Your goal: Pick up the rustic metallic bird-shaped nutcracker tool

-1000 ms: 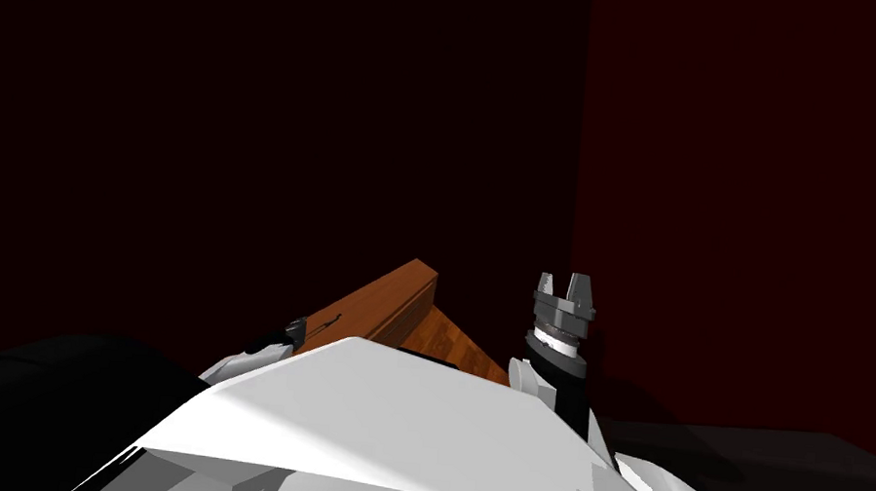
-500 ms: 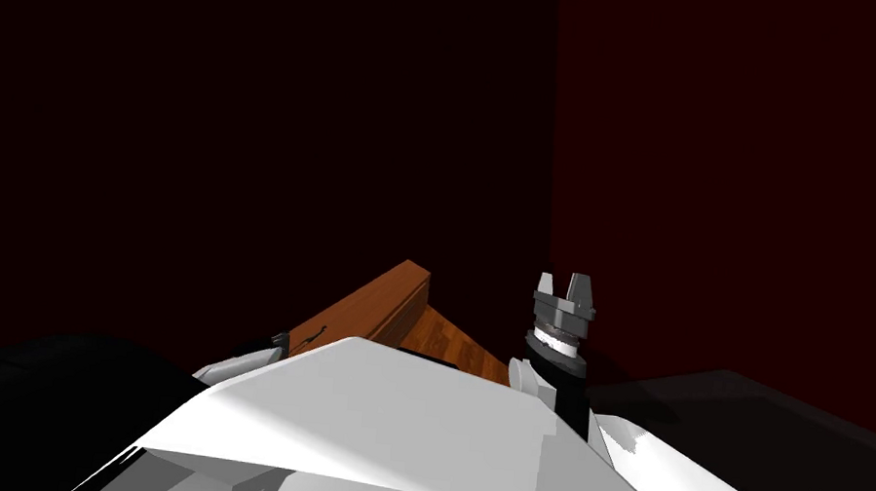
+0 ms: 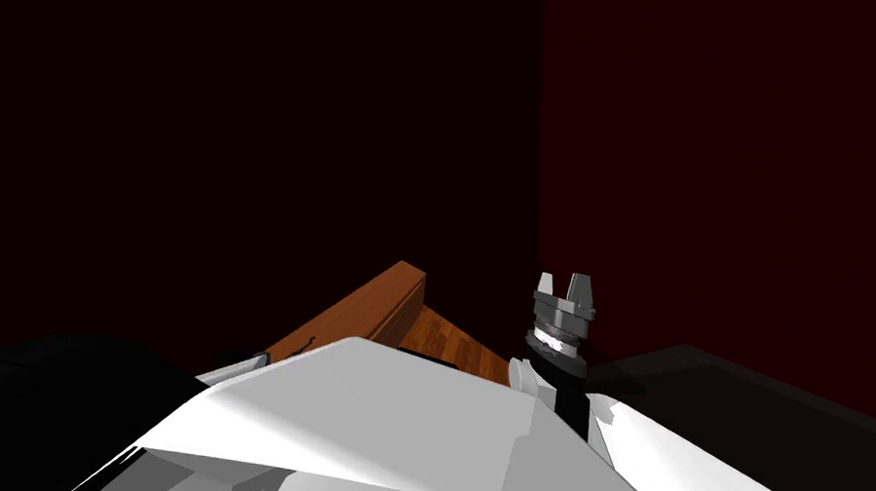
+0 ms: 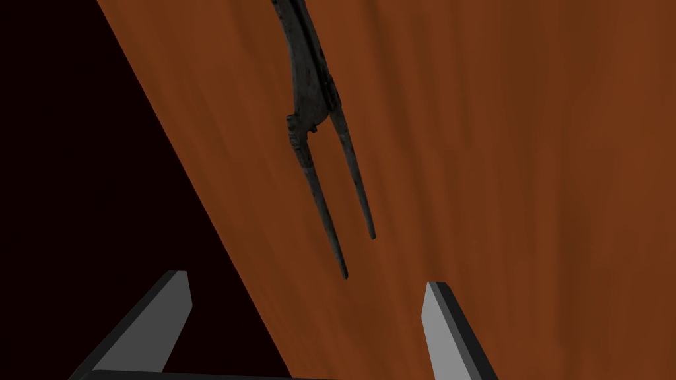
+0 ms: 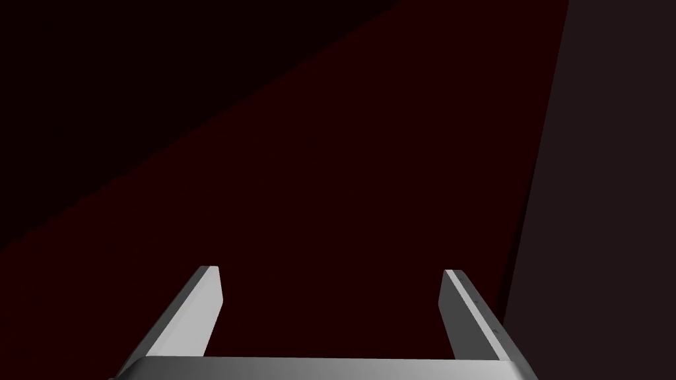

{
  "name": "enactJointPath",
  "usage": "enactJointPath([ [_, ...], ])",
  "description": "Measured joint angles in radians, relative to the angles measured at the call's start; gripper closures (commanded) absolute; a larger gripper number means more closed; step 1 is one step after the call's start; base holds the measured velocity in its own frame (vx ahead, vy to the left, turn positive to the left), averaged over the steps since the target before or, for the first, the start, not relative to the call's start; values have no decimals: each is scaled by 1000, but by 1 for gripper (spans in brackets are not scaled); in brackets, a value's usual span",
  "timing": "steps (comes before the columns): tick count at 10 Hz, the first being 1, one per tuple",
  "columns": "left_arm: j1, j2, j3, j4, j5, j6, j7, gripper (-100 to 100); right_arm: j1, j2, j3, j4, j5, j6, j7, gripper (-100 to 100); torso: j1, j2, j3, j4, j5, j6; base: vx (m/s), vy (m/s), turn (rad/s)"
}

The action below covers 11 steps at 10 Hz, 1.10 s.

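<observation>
The nutcracker (image 4: pixel 309 99), dark and rough, lies flat on the brown wooden top (image 4: pixel 502 165) close to its edge, with its two thin handles pointing back at the left gripper (image 4: pixel 305 280). It sits at that gripper's 12 o'clock, a shade toward 11, well apart from the fingers. These stand apart and empty, one over the wood and the other out past the edge.

In the head view the top runs from 7 to 1 o'clock, and the left hand works at its 7 o'clock end. Over the last second the left gripper has slid back toward 7 o'clock along the top. The whole picture has also swung, which is my own turn.

I judge this a lining-up behind the handles, with the grasp not yet begun. The gripper likely needs to shift over the wood before going in.

The right gripper (image 3: pixel 563 279), at the top's 3 o'clock, stays raised with its fingers apart.
</observation>
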Motion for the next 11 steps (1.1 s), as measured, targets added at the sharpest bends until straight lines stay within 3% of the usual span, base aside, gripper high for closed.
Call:
enactJointPath([
  [2, -17, 19, 7, 84, 39, 25, 0, -100, 0, 0, 0, 0, 0, 0, 0, 0, 1, -1, 0, 0, 0, 0, 23, 26, -169],
  [6, -17, 34, 33, 143, 72, 127, 40, -100, 0, 0, 0, 0, 0, 0, 0, 0, 1, -1, 0, 0, 0, 0, 19, 29, -167],
  [9, -44, 60, 45, 244, 122, 170, 37, -100, 0, 0, 0, 0, 0, 0, 0, 0, 1, -1, 0, 0, 0, -1, 20, 27, -179],
  [10, -21, 56, 51, 224, 126, 205, 58, -100, 0, 0, 0, 0, 0, 0, 0, 0, 1, -1, 0, 0, 0, -1, 18, 30, -92],
  [11, -33, 61, 53, 251, 134, 219, 65, -100, 0, 0, 0, 0, 0, 0, 0, 0, 1, -1, -1, 0, 0, -1, 5, 15, 27],
])
